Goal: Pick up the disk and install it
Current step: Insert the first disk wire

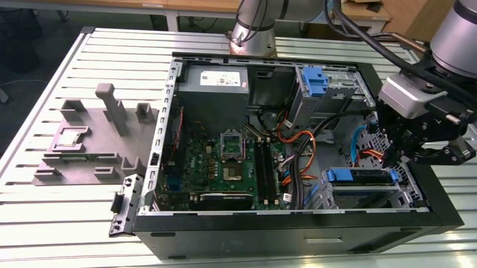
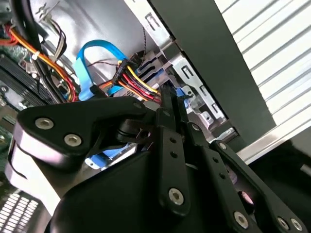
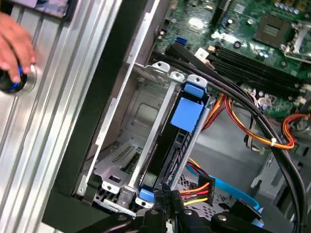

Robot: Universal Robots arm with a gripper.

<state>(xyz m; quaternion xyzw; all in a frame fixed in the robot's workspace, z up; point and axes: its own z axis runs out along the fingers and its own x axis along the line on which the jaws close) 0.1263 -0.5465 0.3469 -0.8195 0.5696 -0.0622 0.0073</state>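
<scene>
The disk point(image 1: 361, 176), a drive framed by a bright blue carrier, sits in the metal drive cage point(image 1: 372, 195) at the front corner of the open computer case, on the exterior view's right. In the first wrist view the disk point(image 3: 187, 116) stands edge-on in a cage slot. My gripper point(image 1: 391, 156) hangs inside the case's right wall, just above the cage. Both wrist views show its black fingers pressed together, gripper point(image 2: 169, 94) point(image 3: 163, 201), with the tips at the disk's cable end beside a blue tab point(image 3: 146, 196) and a power connector point(image 3: 204, 189).
Coloured cables point(image 1: 305, 151) cross the case between the motherboard point(image 1: 231, 162) and the cage. A grey power supply point(image 1: 216, 81) and a second blue carrier point(image 1: 314, 81) sit at the back. A grey fixture point(image 1: 97, 139) lies on the slatted table. A hand point(image 3: 12, 43) rests on a knob.
</scene>
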